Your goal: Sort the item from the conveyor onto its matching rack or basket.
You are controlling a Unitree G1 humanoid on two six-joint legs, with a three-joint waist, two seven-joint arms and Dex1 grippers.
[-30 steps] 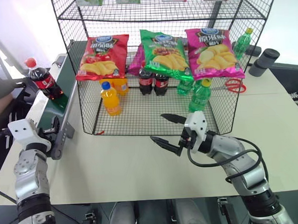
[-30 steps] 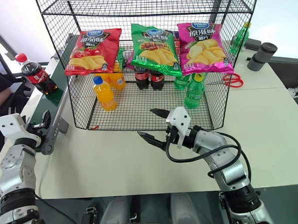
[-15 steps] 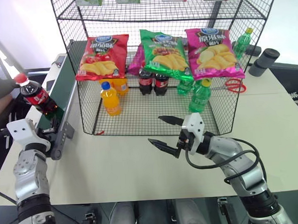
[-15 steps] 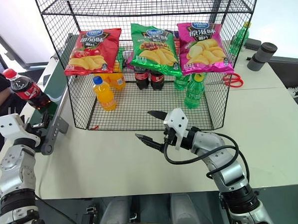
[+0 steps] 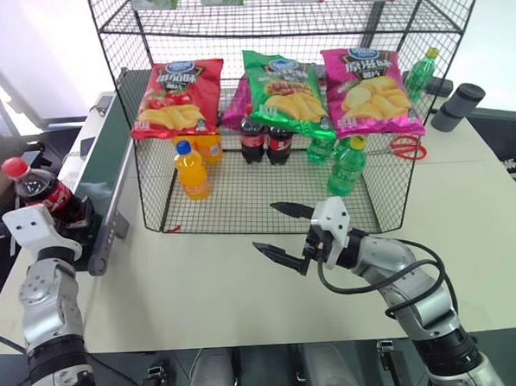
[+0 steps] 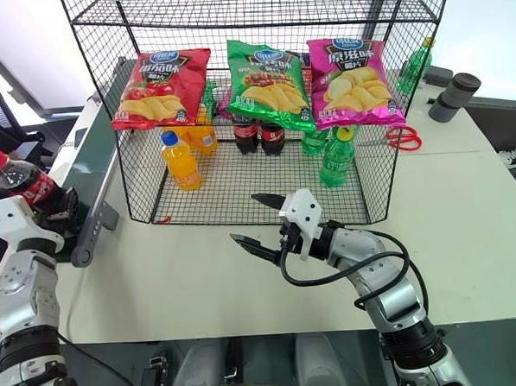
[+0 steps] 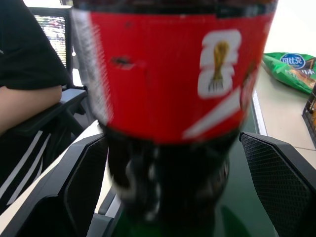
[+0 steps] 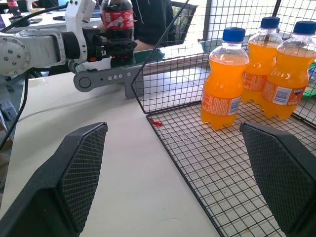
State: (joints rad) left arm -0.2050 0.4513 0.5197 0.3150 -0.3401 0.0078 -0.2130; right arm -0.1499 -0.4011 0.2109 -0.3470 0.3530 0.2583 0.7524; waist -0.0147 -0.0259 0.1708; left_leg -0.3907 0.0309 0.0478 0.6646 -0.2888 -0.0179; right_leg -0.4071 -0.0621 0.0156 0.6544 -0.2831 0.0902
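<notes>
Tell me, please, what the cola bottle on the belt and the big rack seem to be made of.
Small dark-brown cola bottle with red cap: likely clear glossy plastic, since the liquid shows through.
Large black wire-grid rack: probably metal wire with a dark coating, judging by its thin crossed rods.

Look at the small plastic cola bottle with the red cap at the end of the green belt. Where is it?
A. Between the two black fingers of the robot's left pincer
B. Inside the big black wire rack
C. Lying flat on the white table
A: the small plastic cola bottle with the red cap stands on the dark-green conveyor belt, between the open fingers of the left pincer.
</notes>
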